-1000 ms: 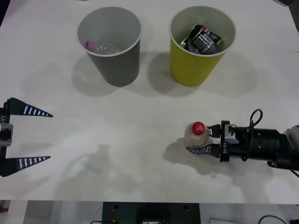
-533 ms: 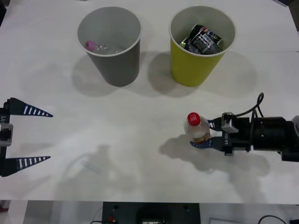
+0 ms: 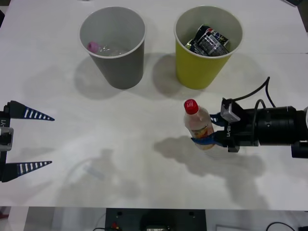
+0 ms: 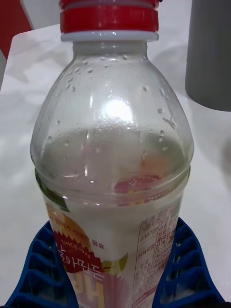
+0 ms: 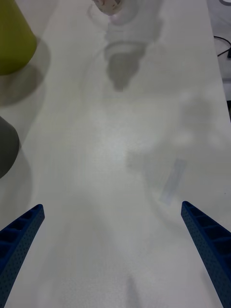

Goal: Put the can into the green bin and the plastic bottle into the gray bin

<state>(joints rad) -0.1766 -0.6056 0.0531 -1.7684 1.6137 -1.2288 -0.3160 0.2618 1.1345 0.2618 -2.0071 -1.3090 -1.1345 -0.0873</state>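
Plastic bottle [image 3: 198, 126]: small, clear, red cap, yellow-orange-red label; tilted, cap toward upper left, at centre-right of the front frame, pinched at the label between blue ribbed fingers [image 4: 36, 269] of the right gripper [image 3: 208, 130]. Droplets inside its shoulder.

Gray bin [image 3: 118, 67]: dark gray, pale inside, upright, upper left of centre.

Green bin [image 3: 199, 67]: yellow-green, upright, upper right of centre, holding dark crushed cans [image 3: 210, 41].

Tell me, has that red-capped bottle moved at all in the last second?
Yes. The plastic bottle, clamped in the right hand, has risen off the table and shifted toward the green bin, its cap now nearer that bin's base.
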